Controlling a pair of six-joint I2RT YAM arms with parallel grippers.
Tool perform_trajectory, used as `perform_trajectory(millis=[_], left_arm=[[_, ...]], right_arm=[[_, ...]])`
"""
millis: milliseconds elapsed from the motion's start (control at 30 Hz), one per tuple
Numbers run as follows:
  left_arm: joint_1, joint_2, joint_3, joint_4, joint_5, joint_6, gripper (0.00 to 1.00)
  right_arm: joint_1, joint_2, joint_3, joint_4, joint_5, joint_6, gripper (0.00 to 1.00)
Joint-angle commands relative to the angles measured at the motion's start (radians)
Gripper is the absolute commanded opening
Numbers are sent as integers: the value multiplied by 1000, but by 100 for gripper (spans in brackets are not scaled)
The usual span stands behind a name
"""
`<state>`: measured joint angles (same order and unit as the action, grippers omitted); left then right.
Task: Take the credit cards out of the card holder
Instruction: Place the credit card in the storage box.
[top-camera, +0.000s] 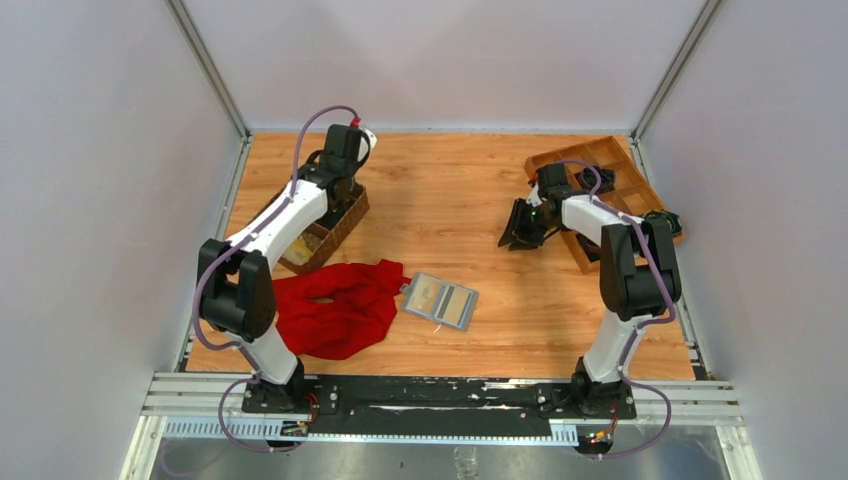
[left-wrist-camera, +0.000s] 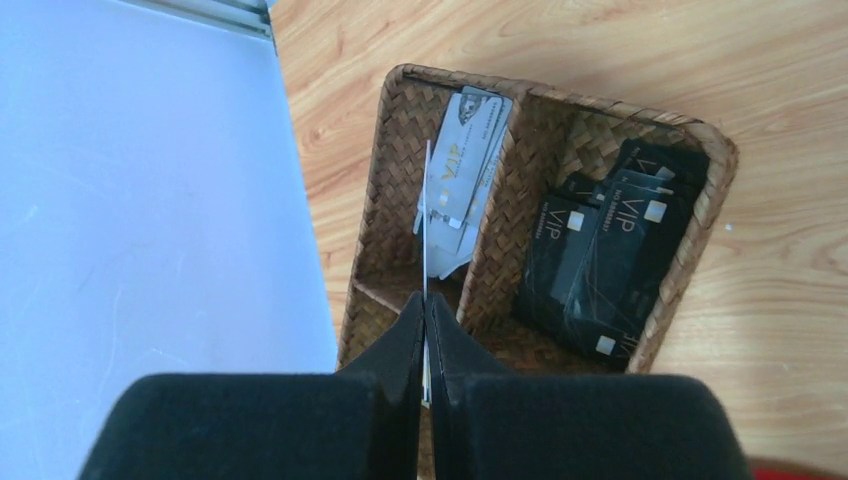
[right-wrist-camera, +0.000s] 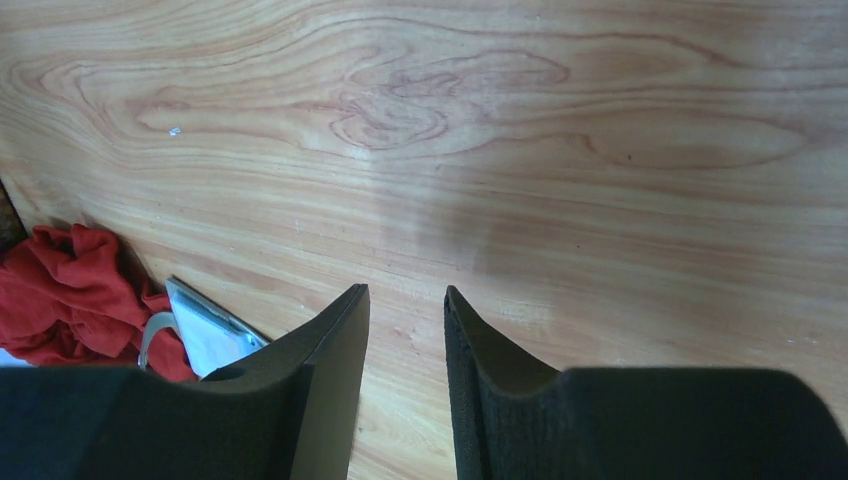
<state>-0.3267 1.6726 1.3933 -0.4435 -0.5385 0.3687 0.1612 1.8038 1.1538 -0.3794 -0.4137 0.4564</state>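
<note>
Card holder (top-camera: 441, 300) lies open, grey, tan cards (top-camera: 455, 306) inside.

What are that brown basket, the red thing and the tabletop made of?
Basket: woven wicker or seagrass, matte, judging by the herringbone plaiting. Red thing: soft cloth, crumpled into folds. Tabletop: wood or wood-look laminate, smooth, with clear grain lines.

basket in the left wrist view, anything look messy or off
Nothing damaged. The contents lie in loose, skewed heaps: silver cards in one compartment, black cards in the next. The left hand pinches one card edge-on above the basket.
</note>
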Motion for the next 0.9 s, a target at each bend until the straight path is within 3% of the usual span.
perform_trajectory(millis=[0, 667, 867], left_arm=[[29, 25, -24, 182, -5, 114, 0], [136, 251, -47, 337, -15, 257, 0], [153, 301, 42, 195, 15, 173, 7]], right_arm=[[-16, 28, 29, -39, -20, -13, 38], [-40, 40, 23, -31, -39, -21, 38], [-40, 29, 16, -20, -49, -22, 38]])
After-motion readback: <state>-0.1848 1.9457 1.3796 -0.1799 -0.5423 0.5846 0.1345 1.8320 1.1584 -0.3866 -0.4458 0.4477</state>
